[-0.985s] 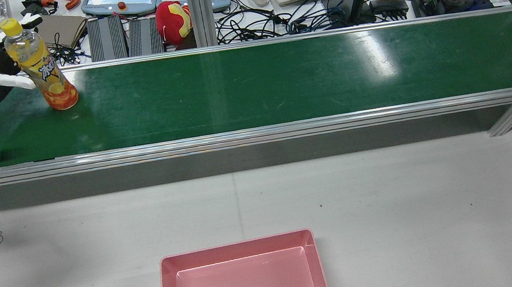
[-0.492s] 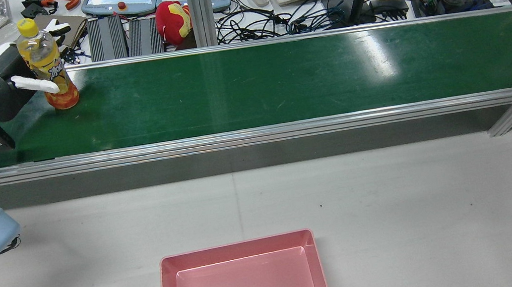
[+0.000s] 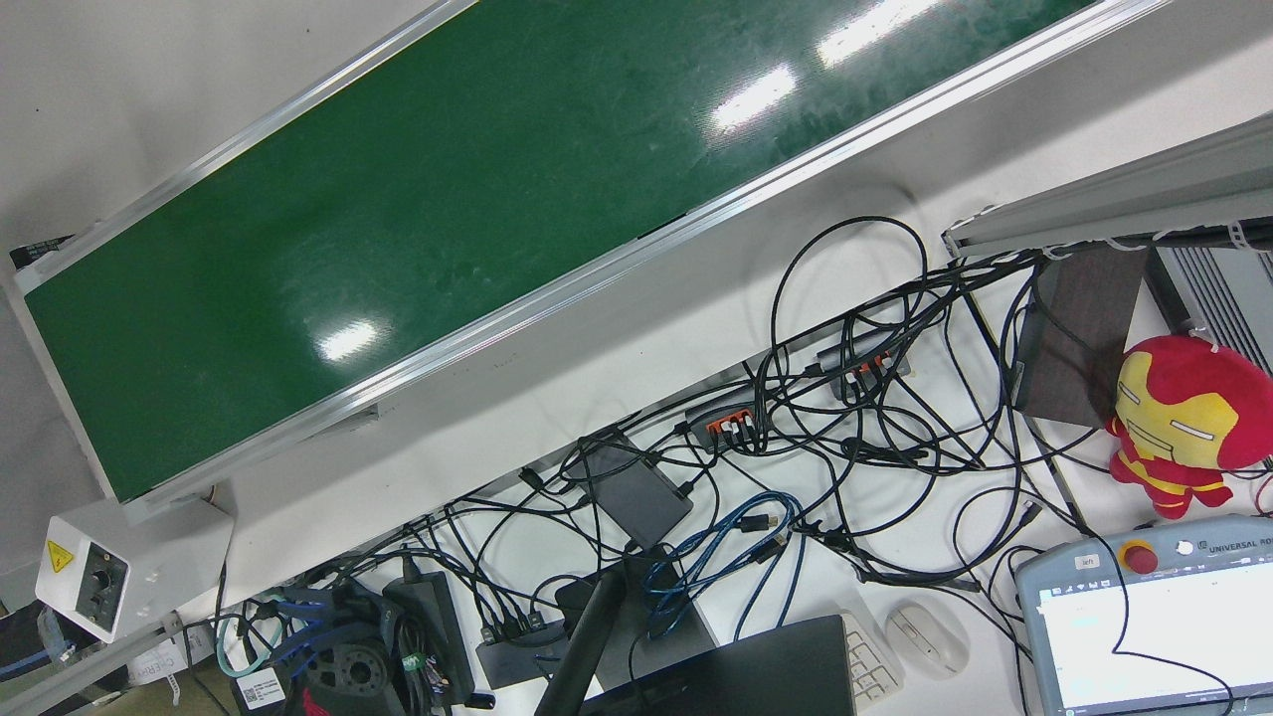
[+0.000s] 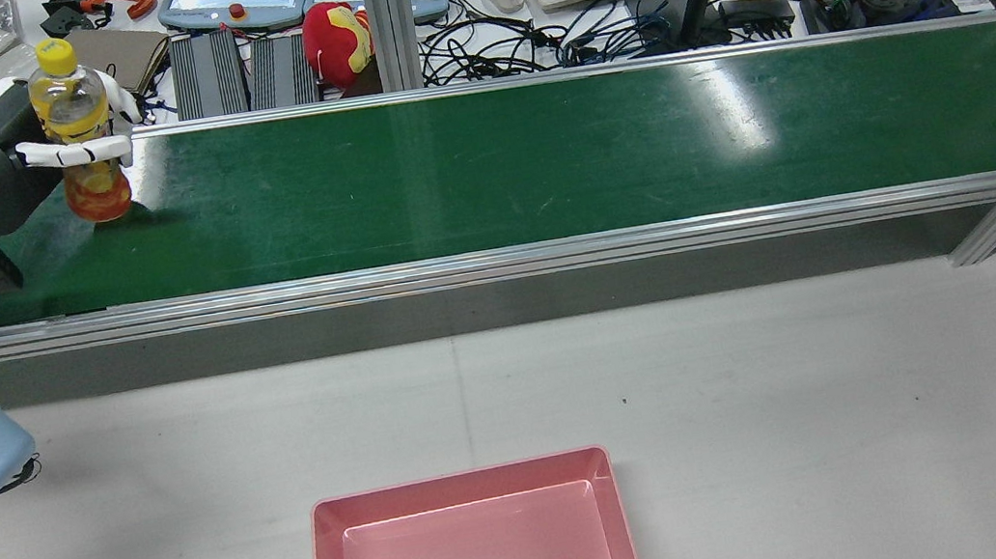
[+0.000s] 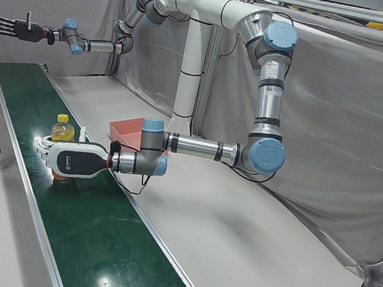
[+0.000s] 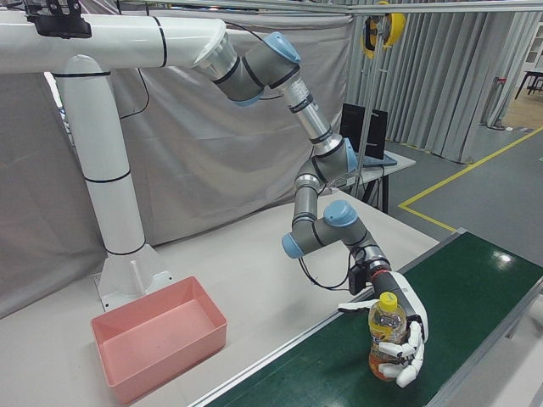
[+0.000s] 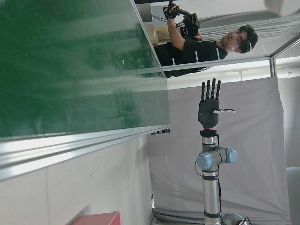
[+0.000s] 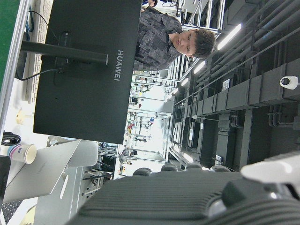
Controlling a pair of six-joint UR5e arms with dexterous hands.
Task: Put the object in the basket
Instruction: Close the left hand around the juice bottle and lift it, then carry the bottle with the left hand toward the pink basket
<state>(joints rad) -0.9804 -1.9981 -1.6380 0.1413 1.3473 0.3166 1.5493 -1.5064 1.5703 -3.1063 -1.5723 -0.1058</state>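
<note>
While the bottle (image 4: 77,134), yellow-capped and holding orange-yellow drink, is standing upright at the far left end of the green conveyor belt (image 4: 540,161) in the rear view, the left robot hand (image 4: 14,167) is wrapping its white fingers (image 4: 76,154) around the bottle's middle and gripping it. Well apart from it, the pink basket (image 4: 463,479) is sitting on the pale tabletop (image 4: 772,426) with nothing showing inside. Far along the belt, the right robot hand (image 5: 14,27) is hovering in the air with its fingers spread, holding nothing.
</note>
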